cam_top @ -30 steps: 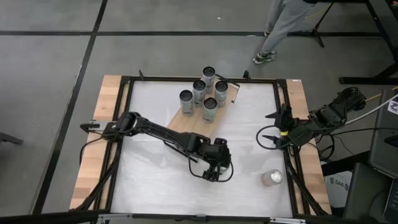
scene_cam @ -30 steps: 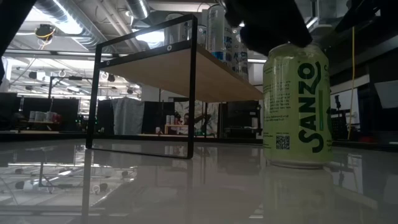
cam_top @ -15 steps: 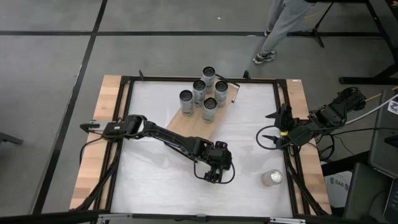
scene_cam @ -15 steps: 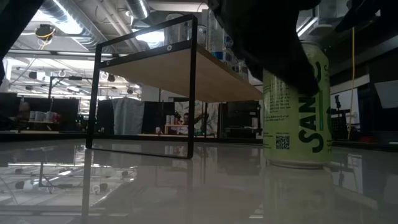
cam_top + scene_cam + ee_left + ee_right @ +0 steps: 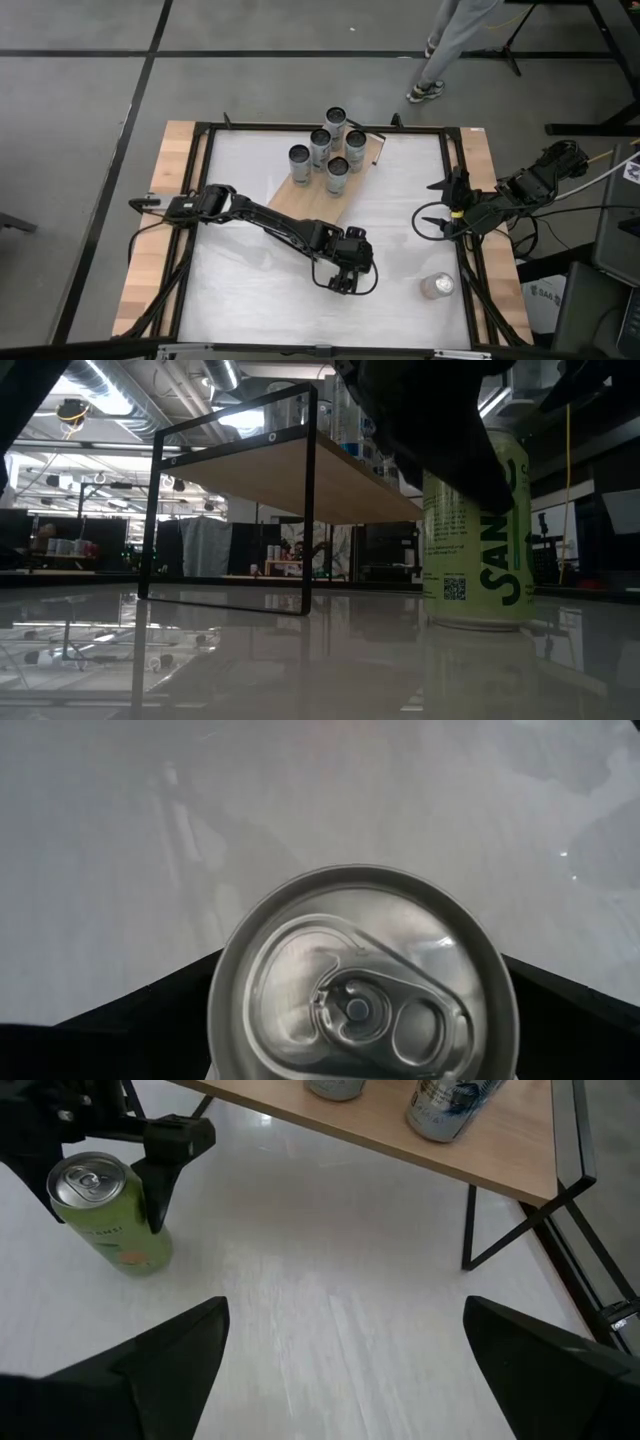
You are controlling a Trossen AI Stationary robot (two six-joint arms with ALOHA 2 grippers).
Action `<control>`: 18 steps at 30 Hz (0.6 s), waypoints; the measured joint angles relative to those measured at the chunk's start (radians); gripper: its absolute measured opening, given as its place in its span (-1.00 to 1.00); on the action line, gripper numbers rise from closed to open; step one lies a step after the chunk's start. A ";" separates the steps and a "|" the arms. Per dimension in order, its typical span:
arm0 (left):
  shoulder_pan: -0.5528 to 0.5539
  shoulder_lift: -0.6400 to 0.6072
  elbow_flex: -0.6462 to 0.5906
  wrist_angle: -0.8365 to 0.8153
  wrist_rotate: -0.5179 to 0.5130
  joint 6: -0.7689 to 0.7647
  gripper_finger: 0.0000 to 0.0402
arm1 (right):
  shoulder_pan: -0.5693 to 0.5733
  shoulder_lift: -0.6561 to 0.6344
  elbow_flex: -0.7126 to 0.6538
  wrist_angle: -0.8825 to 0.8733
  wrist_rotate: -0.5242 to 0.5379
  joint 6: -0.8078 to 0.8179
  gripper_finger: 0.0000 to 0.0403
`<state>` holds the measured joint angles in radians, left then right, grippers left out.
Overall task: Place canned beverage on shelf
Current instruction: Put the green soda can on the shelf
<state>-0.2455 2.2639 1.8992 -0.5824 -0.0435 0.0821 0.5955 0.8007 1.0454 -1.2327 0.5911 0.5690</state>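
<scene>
The shelf (image 5: 318, 185) holds five upright cans (image 5: 322, 146). The left gripper (image 5: 341, 278) has fingers apart around a green can (image 5: 108, 1213) on the desk (image 5: 250, 280); right gripper (image 5: 430, 206) fingers apart.

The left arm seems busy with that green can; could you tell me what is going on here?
The left gripper is lowered around a green can standing on the white table, its open fingers on either side, not yet closed. Five cans already stand on the wooden shelf. Another can waits near the idle, open right gripper at the table's right edge.
</scene>
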 joint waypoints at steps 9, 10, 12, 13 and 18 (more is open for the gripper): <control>-0.006 0.000 0.000 -0.004 -0.019 0.006 0.89 | 0.000 0.000 0.000 0.000 0.000 0.000 0.95; -0.008 0.000 0.000 -0.004 -0.019 0.006 0.87 | 0.000 0.000 0.000 0.000 0.000 0.000 0.95; -0.011 0.000 0.000 -0.003 -0.021 0.005 0.81 | 0.000 0.000 0.000 0.000 0.000 0.000 0.95; -0.013 0.000 0.000 -0.002 -0.024 0.006 0.77 | 0.000 0.000 0.000 0.000 0.000 0.000 0.95; -0.021 -0.001 0.000 0.000 -0.032 0.000 0.56 | 0.000 0.000 0.000 0.000 0.000 0.000 0.95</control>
<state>-0.2667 2.2624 1.8992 -0.5824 -0.0756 0.0819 0.5955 0.8009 1.0454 -1.2329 0.5911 0.5694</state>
